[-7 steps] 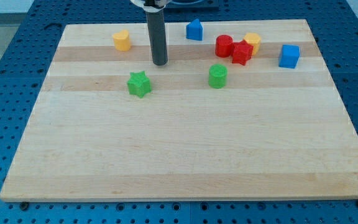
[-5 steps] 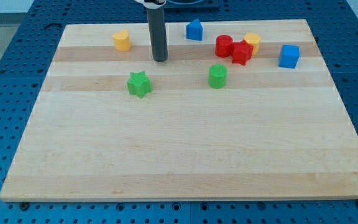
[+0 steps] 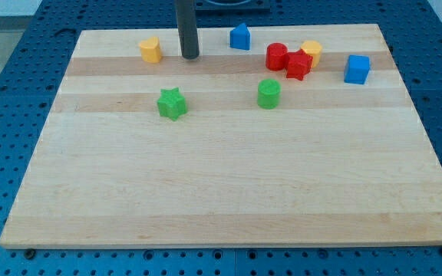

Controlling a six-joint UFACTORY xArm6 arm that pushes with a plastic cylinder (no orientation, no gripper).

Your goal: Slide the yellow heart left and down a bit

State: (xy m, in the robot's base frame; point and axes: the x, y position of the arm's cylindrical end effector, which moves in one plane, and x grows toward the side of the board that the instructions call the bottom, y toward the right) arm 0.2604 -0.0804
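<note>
My tip (image 3: 189, 57) moved up-left since earlier frames, now just right of yellow heart (image 3: 150, 50), small gap. No fingers, bare rod. Blue block (image 3: 240, 37) further right; green star (image 3: 172, 103) below.

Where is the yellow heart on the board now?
The yellow heart sits near the board's top edge at the view's left, just left of my tip, not touching, above the green star.

My tip (image 3: 189, 57) just right of yellow heart (image 3: 150, 50), near board's (image 3: 221, 192) top
</note>
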